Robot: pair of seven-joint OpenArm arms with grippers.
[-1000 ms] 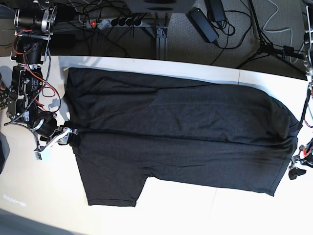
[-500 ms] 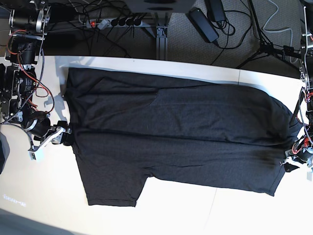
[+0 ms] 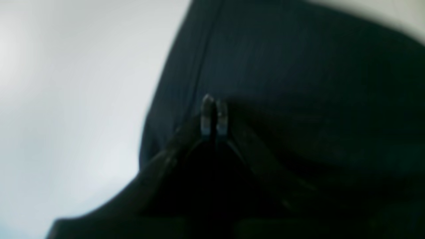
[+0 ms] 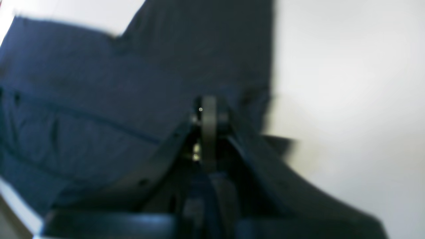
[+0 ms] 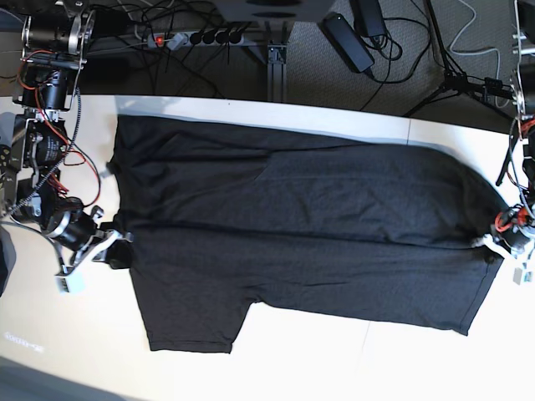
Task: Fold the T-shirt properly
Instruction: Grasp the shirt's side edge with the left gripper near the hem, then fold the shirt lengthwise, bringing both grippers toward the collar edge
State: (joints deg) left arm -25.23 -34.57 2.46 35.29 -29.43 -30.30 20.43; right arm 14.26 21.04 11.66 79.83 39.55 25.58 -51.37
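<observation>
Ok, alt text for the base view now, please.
A black T-shirt lies partly folded on a white table, with the right gripper closed at its left edge and the left gripper closed at its right edge.

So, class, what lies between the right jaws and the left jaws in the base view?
The T-shirt, spread across the whole stretch, as the base view shows.

White tabletop (image 5: 84,334) spans the base view. Metal post (image 5: 275,50) upright at top centre. Black cables (image 5: 445,42) at top right. Faint pale lettering (image 5: 23,342) on tabletop, lower left.
</observation>
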